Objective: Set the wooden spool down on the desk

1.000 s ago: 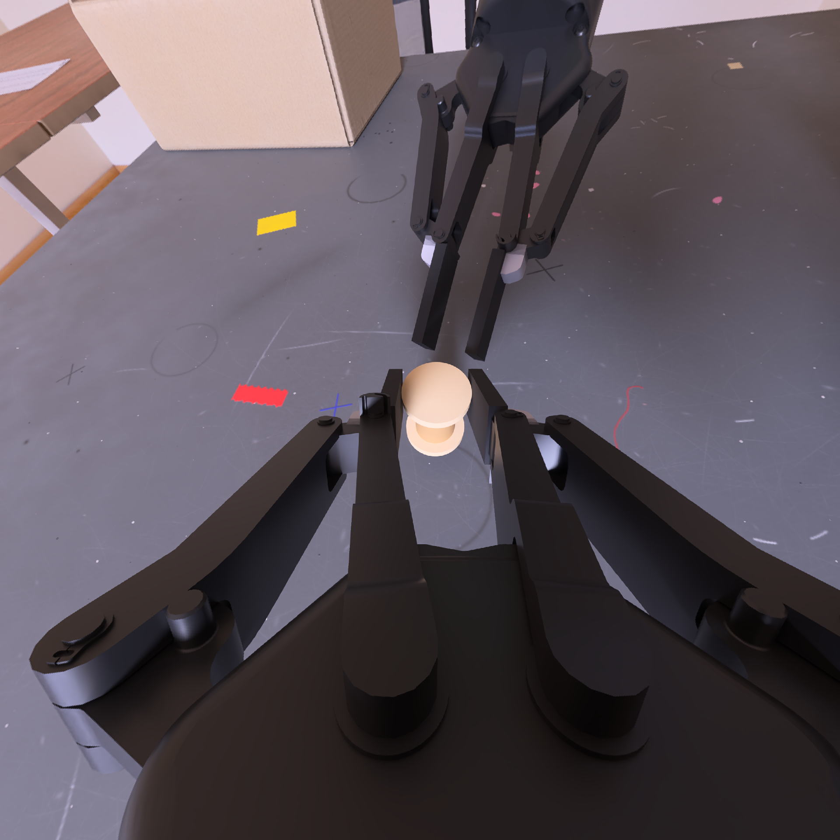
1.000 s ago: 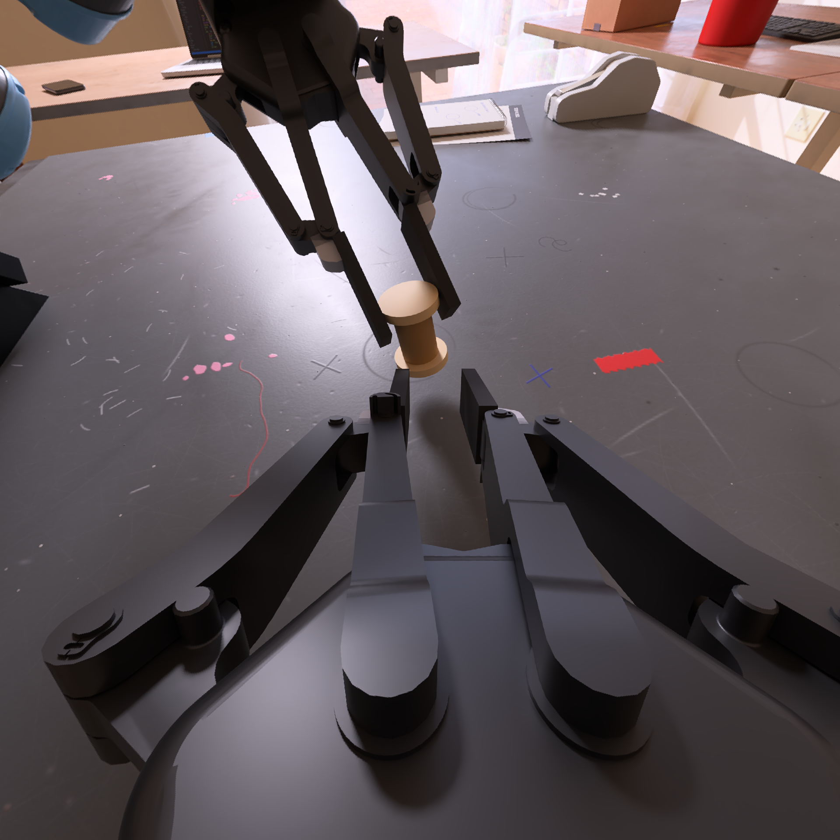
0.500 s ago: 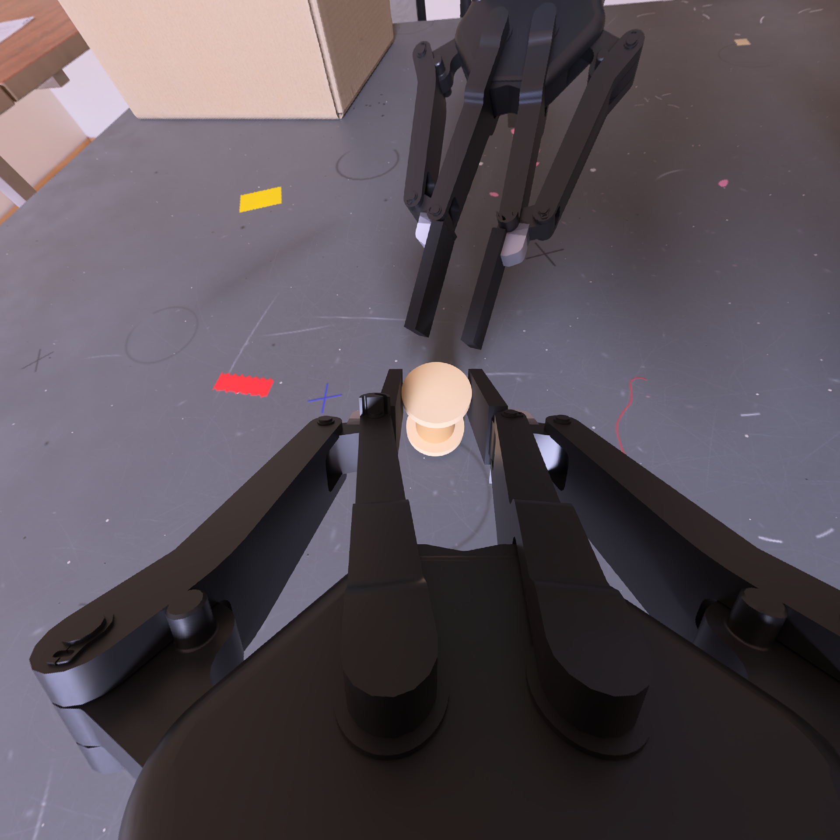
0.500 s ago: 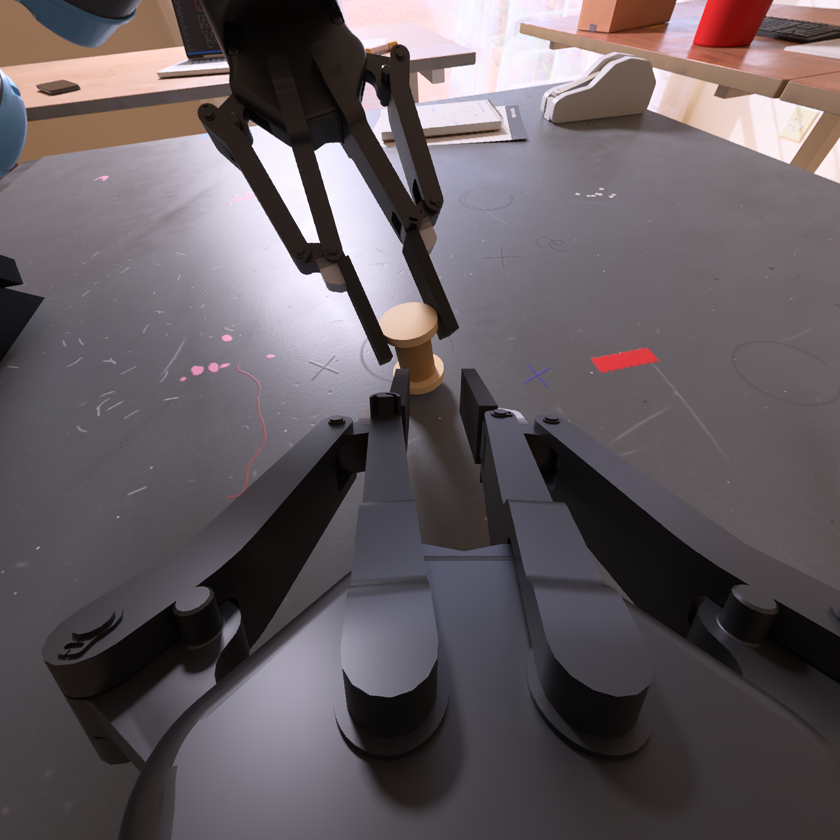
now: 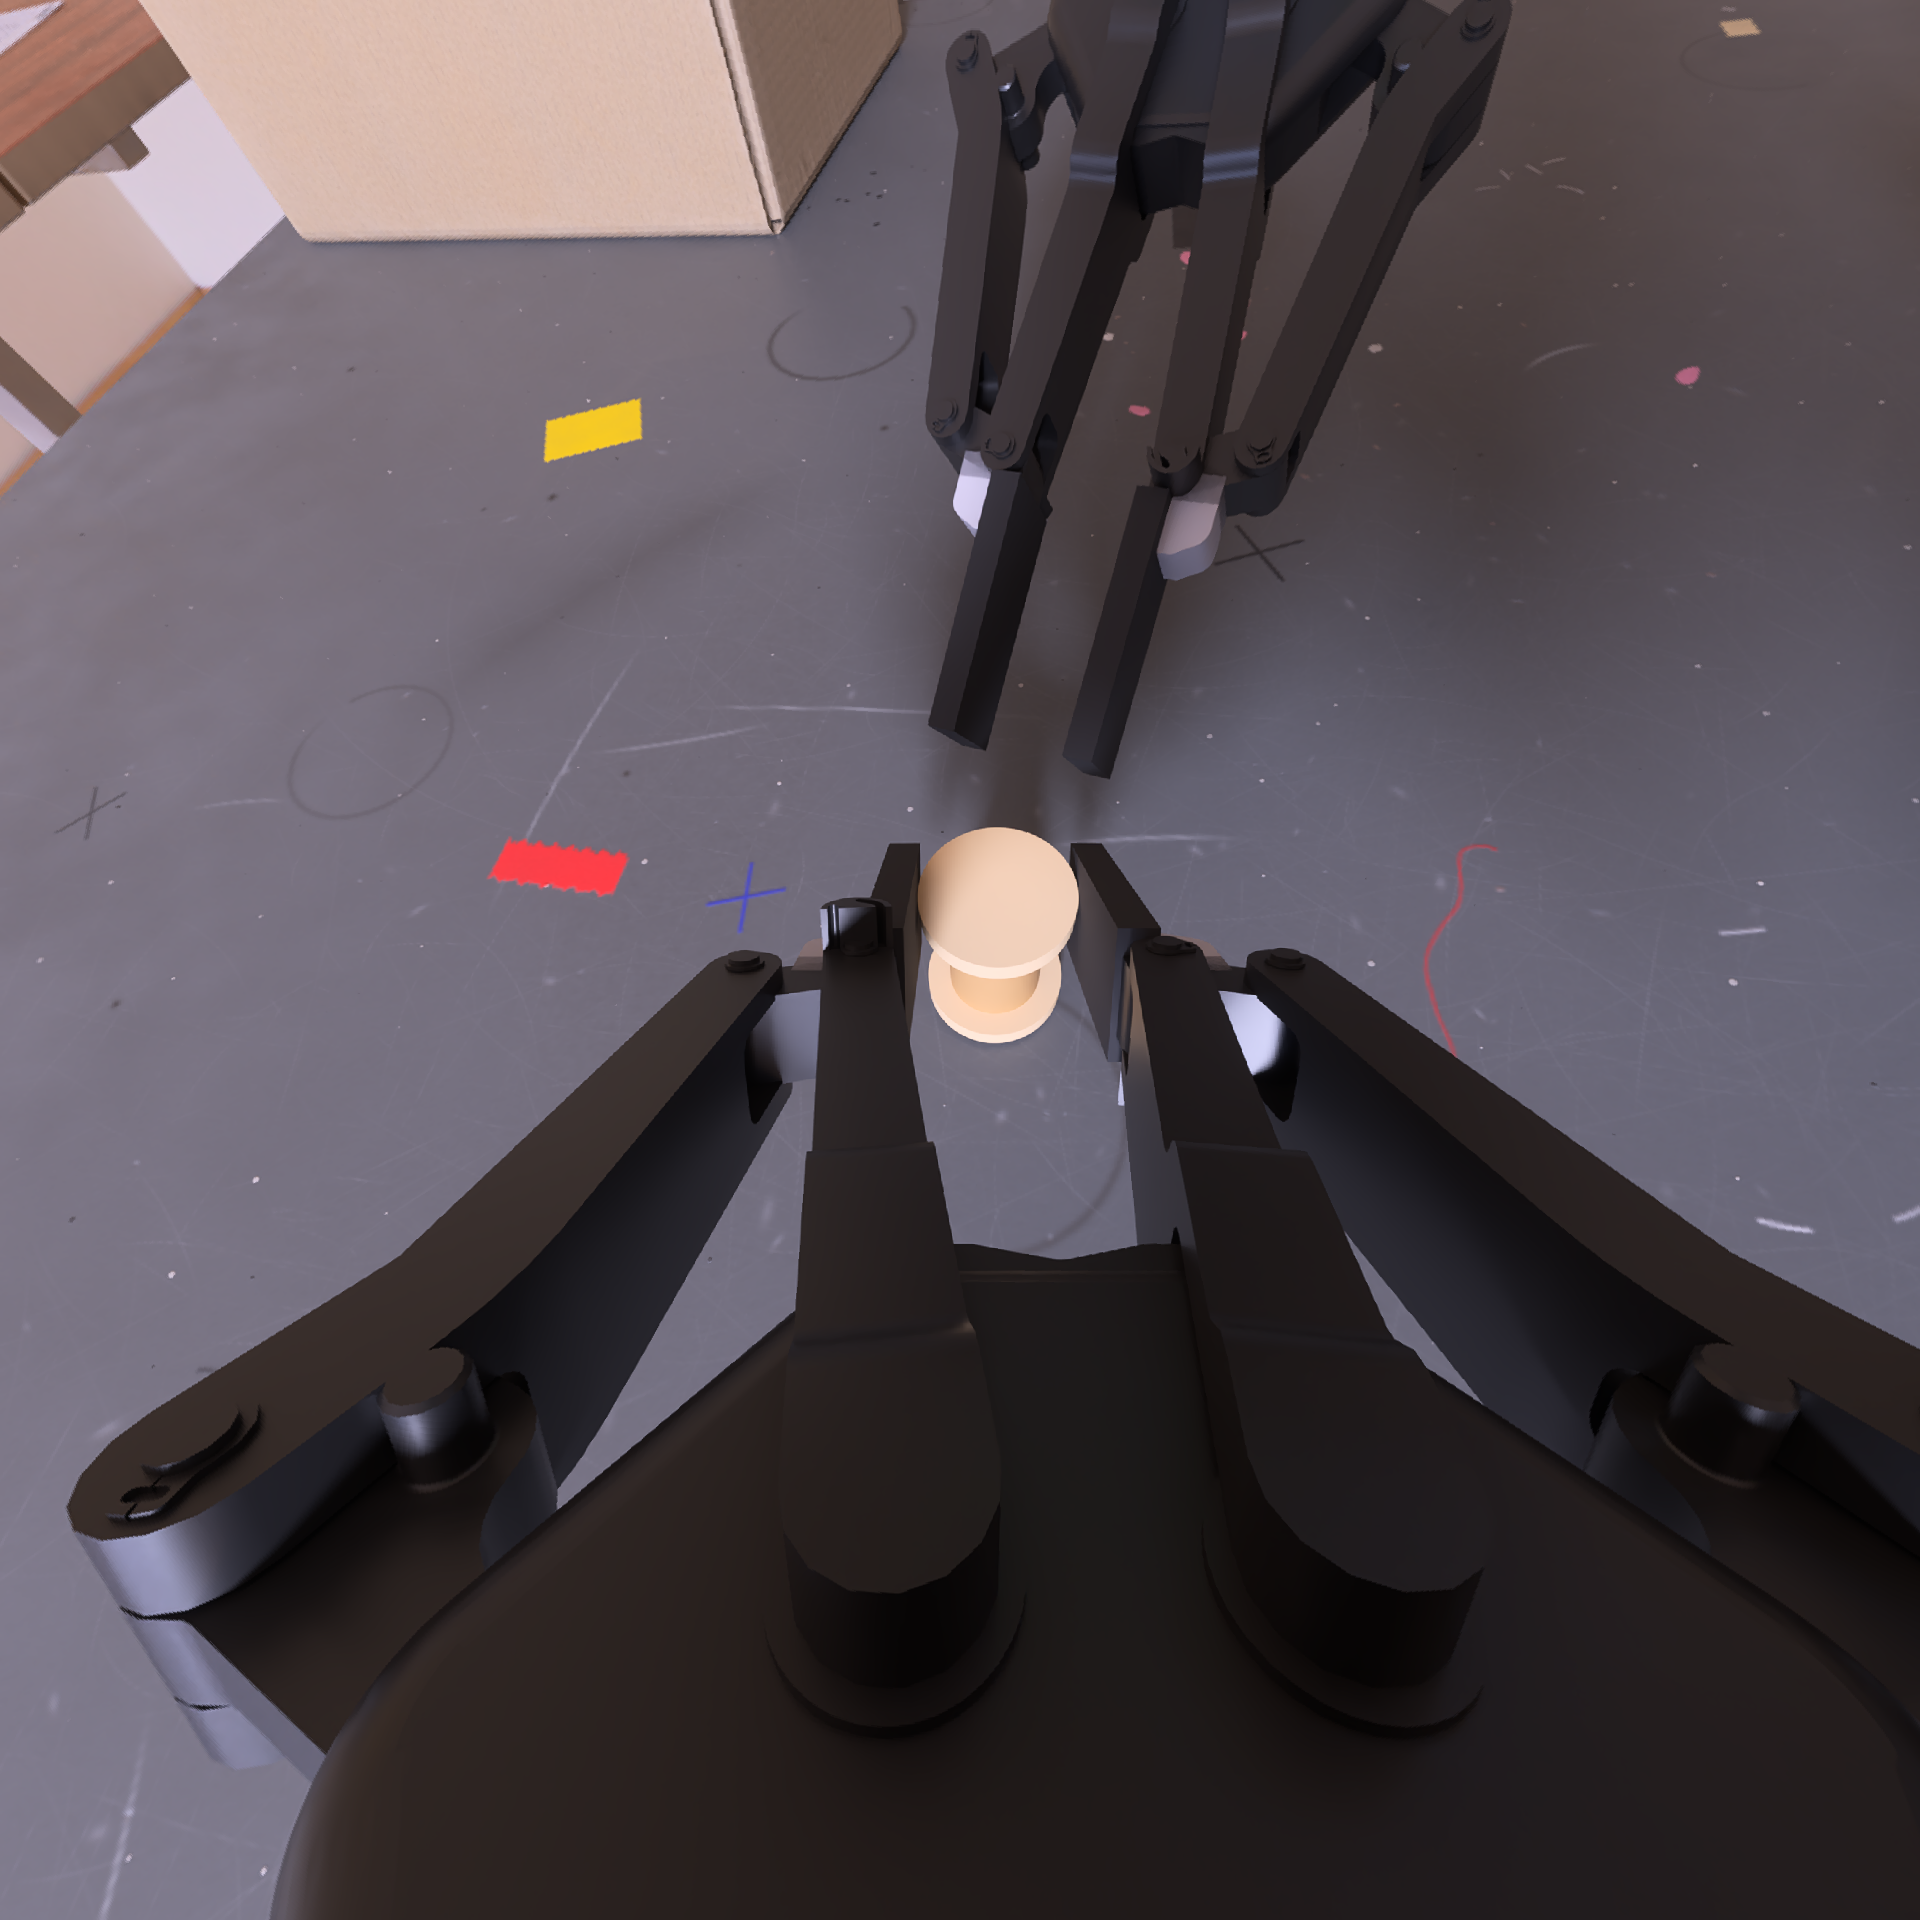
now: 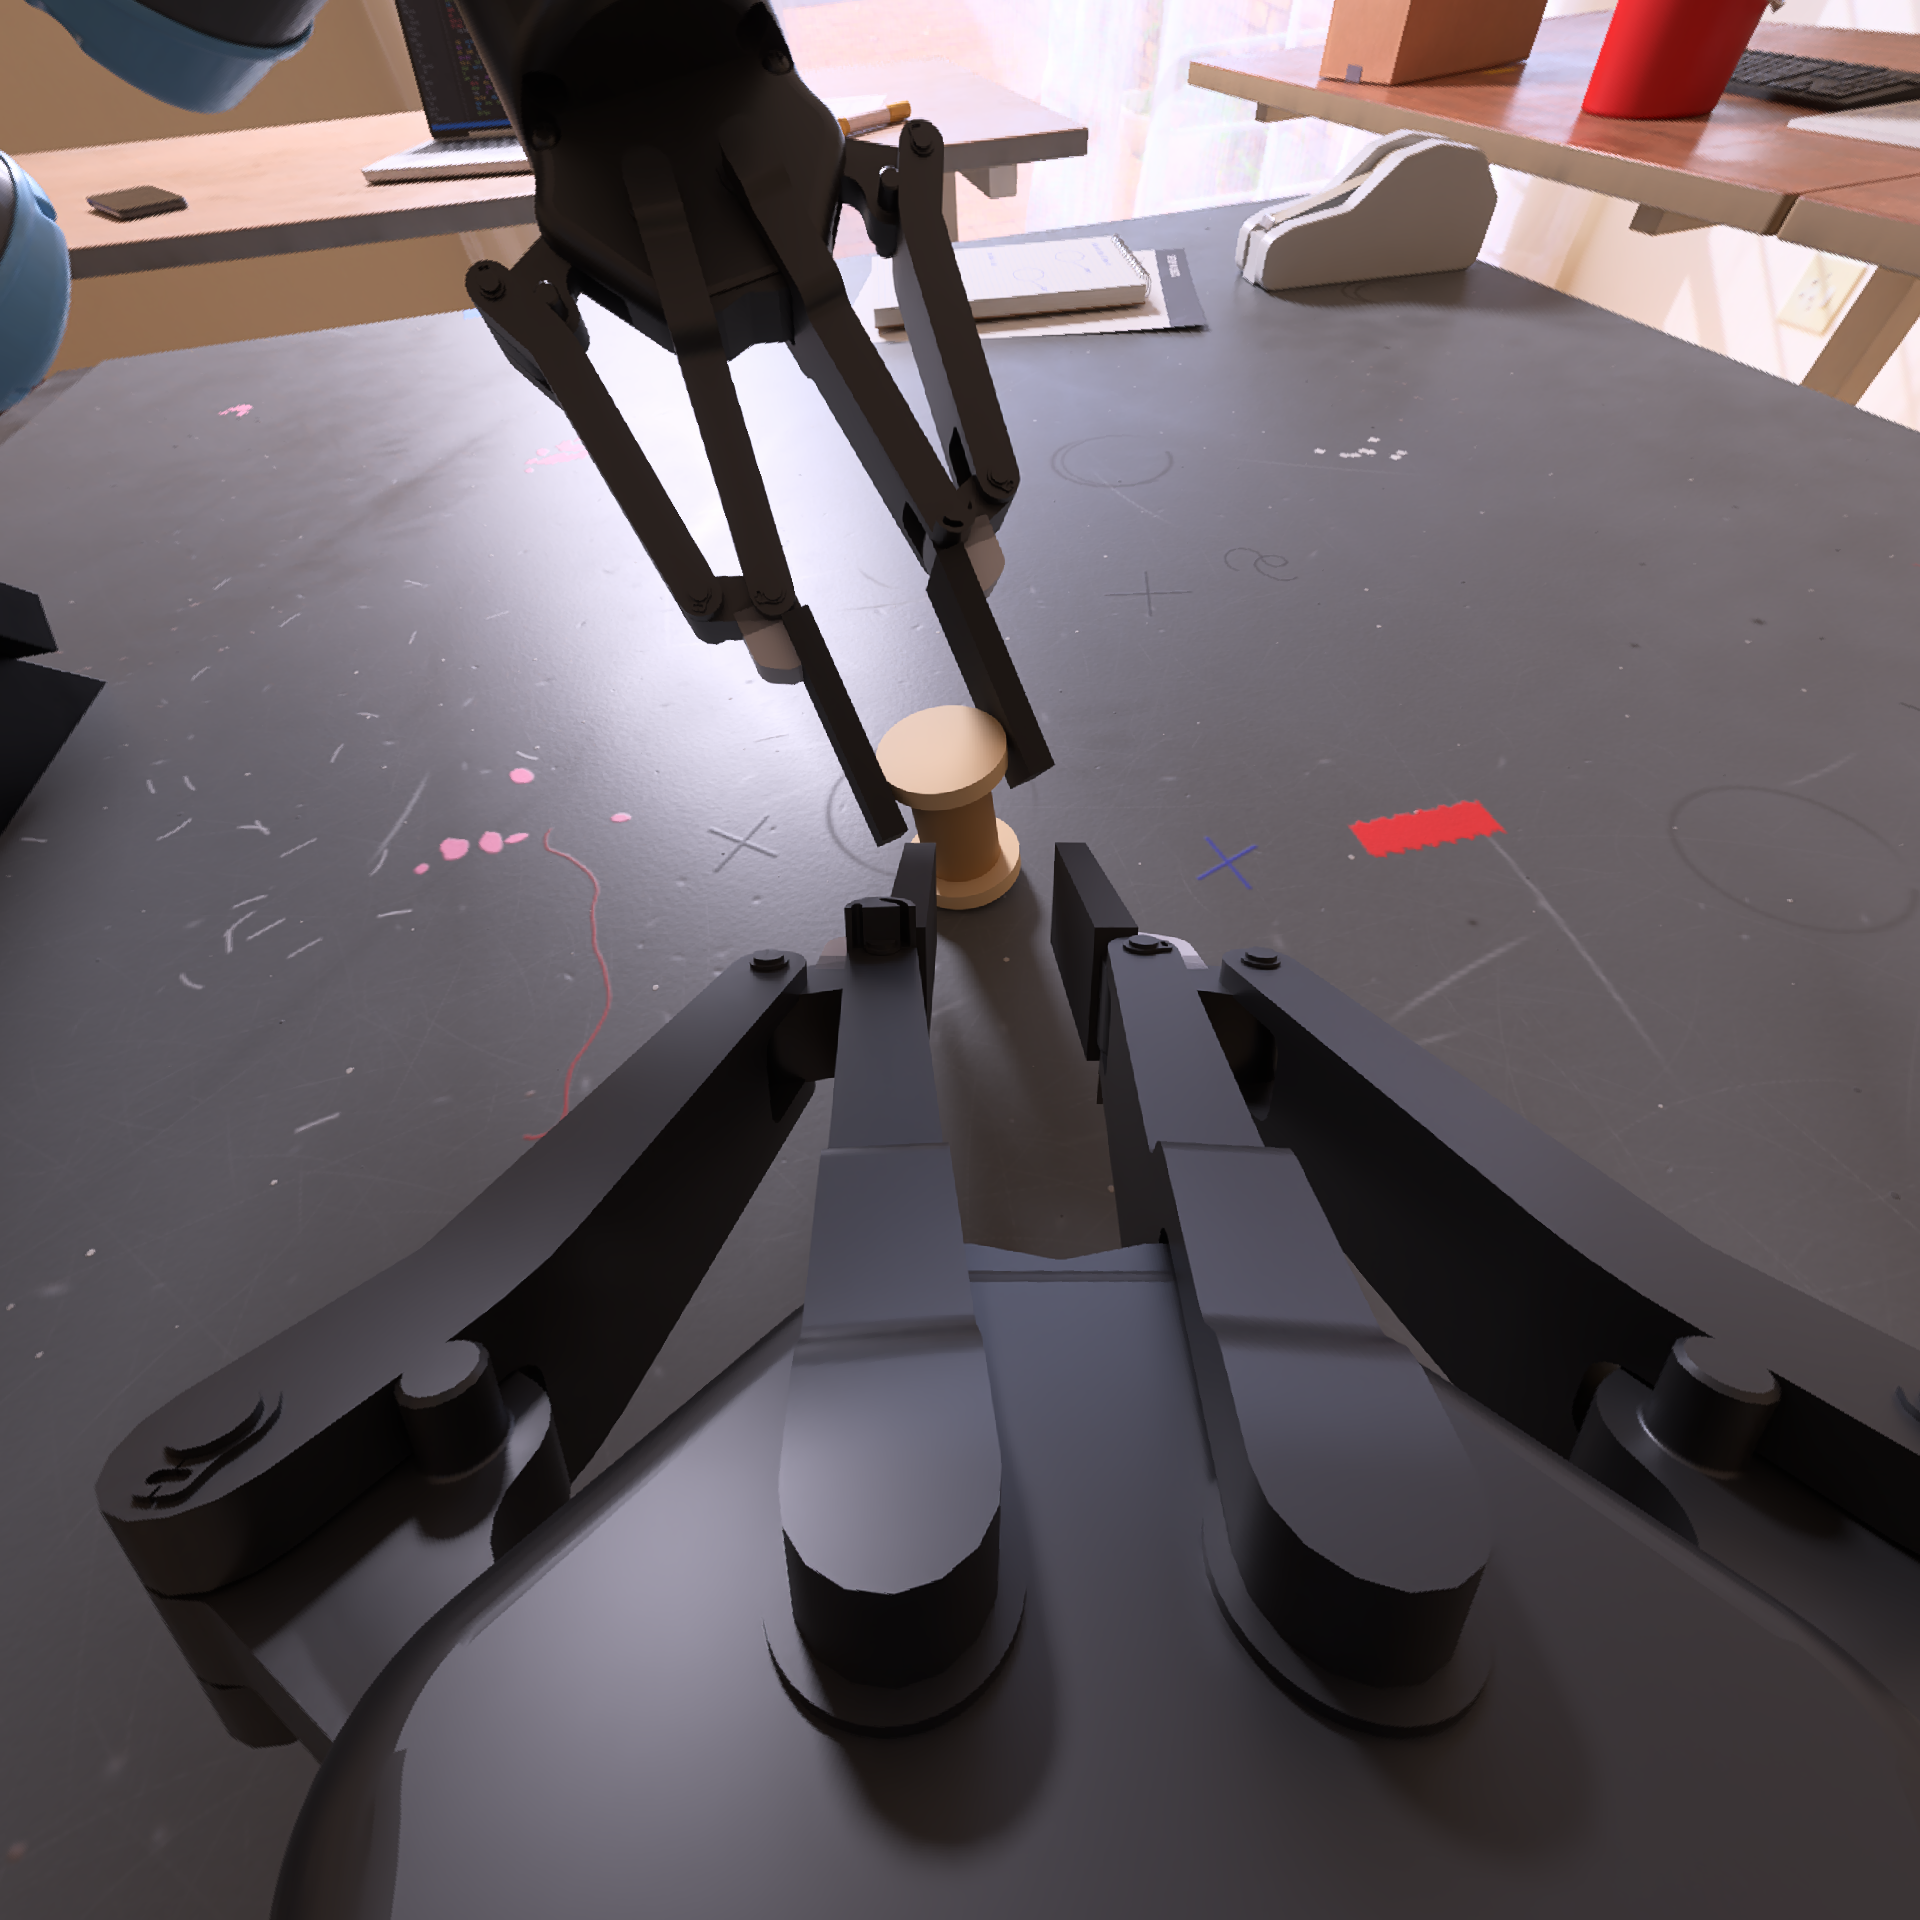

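The wooden spool point(image 5: 997, 899) is upright, held by its top flange between the fingers of my left gripper point(image 5: 995, 873), which is shut on it. In the right wrist view the spool point(image 6: 951, 821) has its bottom flange at the dark grey desk point(image 6: 1455, 623), on or just above the surface, with the left gripper point(image 6: 956, 800) coming down from above. My right gripper point(image 6: 992, 868) is open and empty, its tips just short of the spool. It also shows in the left wrist view point(image 5: 1023, 743), beyond the spool.
A cardboard box point(image 5: 520, 104) stands at the far left. Yellow tape point(image 5: 592, 428) and red tape point(image 5: 559, 868) mark the desk. A notebook point(image 6: 1039, 275) and a white device point(image 6: 1371, 213) lie at the far edge. A black object point(image 6: 31, 707) sits at the left edge.
My left gripper has come down with the spool, which went from hanging above the desk to sitting at its surface. The right gripper has stayed still.
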Action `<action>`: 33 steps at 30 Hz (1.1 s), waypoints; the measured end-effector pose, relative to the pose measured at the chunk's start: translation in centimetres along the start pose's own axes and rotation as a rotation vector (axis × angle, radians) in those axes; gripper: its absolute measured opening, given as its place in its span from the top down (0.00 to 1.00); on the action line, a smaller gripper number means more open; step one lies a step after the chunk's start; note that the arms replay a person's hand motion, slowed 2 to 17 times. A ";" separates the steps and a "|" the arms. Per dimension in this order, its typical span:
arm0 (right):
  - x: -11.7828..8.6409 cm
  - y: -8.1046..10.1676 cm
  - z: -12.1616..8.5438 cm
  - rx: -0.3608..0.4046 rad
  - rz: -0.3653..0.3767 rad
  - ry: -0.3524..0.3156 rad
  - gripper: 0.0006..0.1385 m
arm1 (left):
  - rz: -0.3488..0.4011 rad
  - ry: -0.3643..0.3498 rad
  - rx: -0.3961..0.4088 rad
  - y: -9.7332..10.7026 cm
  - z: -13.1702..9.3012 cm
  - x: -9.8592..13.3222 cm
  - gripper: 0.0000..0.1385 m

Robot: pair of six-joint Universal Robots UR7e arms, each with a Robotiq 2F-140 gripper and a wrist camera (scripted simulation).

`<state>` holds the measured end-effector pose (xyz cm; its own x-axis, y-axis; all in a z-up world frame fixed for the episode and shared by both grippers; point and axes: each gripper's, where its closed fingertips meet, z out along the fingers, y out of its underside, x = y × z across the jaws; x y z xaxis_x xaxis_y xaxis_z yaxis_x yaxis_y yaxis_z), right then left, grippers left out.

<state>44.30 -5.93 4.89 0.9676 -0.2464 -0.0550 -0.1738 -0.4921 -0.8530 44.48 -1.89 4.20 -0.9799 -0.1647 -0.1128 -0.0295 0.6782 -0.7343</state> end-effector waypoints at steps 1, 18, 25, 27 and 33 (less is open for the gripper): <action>0.0 0.0 0.0 0.000 0.001 0.000 0.78 | 0.000 -0.002 0.001 0.0 0.0 0.0 0.72; 0.0 0.1 0.1 -0.008 0.000 -0.001 0.78 | -0.009 0.003 -0.010 0.2 0.0 0.1 0.72; 0.0 0.1 0.1 -0.007 0.002 -0.001 0.78 | -0.022 0.006 -0.007 0.2 0.0 0.1 0.72; 0.1 0.1 0.0 -0.006 0.002 0.000 0.78 | -0.026 0.007 -0.008 0.2 0.0 0.1 0.72; 0.1 0.2 0.1 -0.008 0.005 -0.002 0.78 | -0.039 -0.002 -0.017 0.2 0.2 0.0 0.72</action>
<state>44.33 -5.97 4.73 0.9671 -0.2472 -0.0605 -0.1803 -0.4974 -0.8486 44.55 -1.86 3.93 -0.9776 -0.1923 -0.0855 -0.0709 0.6834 -0.7266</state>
